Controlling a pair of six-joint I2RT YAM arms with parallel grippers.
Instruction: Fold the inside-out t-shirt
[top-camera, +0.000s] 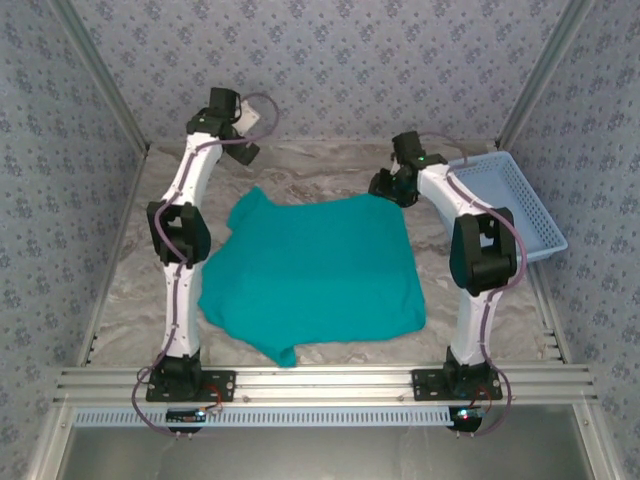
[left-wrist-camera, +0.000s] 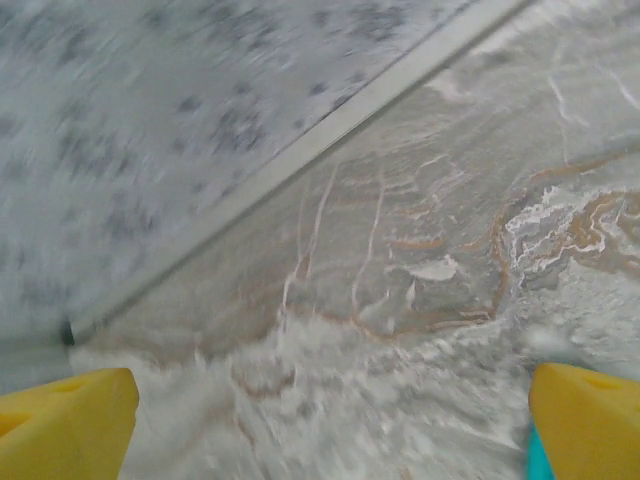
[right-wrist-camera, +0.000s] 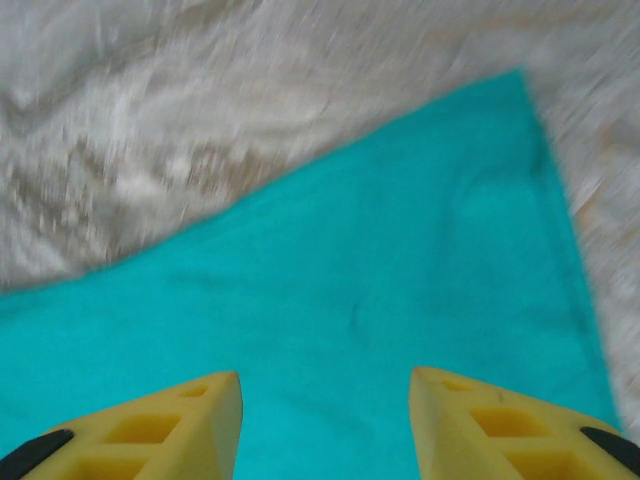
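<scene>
Nearest my right wrist lens, my right claw (right-wrist-camera: 325, 400) is released: its two yellow fingers (right-wrist-camera: 180, 430) stand parted, with nothing pinched between them. Directly beneath the gap lies the inside-out t-shirt (right-wrist-camera: 350, 300), plain teal cloth spread flat, and past my fingertips one of its corners ends against the marbled table (right-wrist-camera: 200, 130), which is blurred in this view. My left claw (left-wrist-camera: 330, 420) is let go too, its yellow fingers (left-wrist-camera: 70, 420) wide apart at the two bottom corners of the left wrist view. They grasp nothing, with bare marbled table under them and only a thin sliver of teal showing at the inner edge of the other finger. Beyond that, a pale metal strip (left-wrist-camera: 330, 130) runs along the foot of the patterned wall (left-wrist-camera: 150, 110). From above, the shirt lies in the middle of the table between my two arms. My left claw hangs just beyond its far left corner, where a sleeve pokes out, and my right claw is over its far right corner. A light blue mesh basket (top-camera: 515, 200) sits at the far right of the table, just outside my right arm and apart from the shirt.
</scene>
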